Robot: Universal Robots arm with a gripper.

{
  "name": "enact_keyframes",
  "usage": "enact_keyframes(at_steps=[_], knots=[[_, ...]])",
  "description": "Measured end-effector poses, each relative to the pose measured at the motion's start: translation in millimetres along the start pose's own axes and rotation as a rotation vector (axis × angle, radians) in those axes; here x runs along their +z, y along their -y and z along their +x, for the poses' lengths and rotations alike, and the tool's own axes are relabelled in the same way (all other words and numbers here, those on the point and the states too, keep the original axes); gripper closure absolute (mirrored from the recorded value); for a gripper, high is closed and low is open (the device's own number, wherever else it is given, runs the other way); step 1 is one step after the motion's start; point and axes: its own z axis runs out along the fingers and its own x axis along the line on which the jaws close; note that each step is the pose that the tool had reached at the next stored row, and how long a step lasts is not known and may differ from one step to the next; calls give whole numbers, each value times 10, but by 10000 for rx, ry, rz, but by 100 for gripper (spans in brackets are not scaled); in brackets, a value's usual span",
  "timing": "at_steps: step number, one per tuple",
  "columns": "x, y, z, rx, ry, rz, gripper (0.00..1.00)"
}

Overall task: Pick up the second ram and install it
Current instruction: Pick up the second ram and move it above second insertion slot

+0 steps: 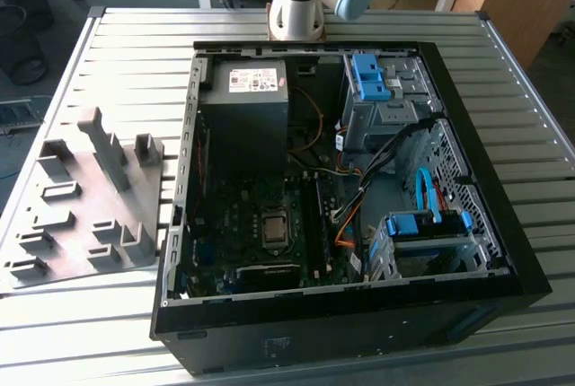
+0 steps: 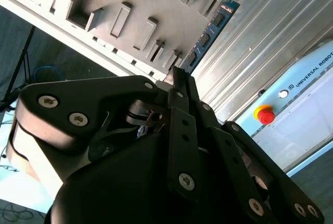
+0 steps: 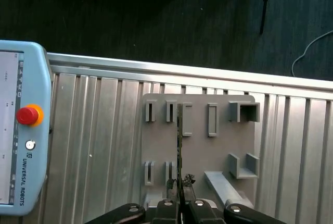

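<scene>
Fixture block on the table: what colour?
Plain grey fixture block, clearest in the first wrist view, behind the second ram in the pincer.

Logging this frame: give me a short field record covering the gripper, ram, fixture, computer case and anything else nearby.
gripper: shut on one end of the second ram
second ram: dark blue stick, extends from the gripper toward the grey fixture block
grey fixture block: on the ribbed table, at the exterior view's left of the case
computer case: open on the table, motherboard exposed
teach pendant: at the table's edge, red button
</scene>
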Motion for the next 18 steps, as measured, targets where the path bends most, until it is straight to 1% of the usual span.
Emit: enact_keyframes(at_steps=[1,13,15,18], knots=[[-12,0,0,0,3,0,86],[-12,8,2,-2,39,5,86],[-12,39,3,0,39,5,86],[-12,147,12,0,38,3,86]])
